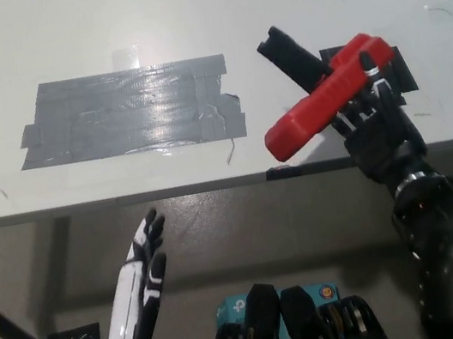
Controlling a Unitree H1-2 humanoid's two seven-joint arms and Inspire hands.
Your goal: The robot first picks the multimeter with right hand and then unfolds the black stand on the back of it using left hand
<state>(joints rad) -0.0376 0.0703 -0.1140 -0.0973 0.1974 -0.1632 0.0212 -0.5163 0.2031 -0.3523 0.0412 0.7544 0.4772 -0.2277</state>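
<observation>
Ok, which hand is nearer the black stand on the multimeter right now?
Right. The right hand grips the red multimeter, whose black stand juts out at its upper left. The left hand is open, low below the table edge, well apart.

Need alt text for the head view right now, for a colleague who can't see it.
The black right hand holds the red multimeter over the white table's edge, its black stand sticking out. The white left hand is open below, near grey tape.
</observation>
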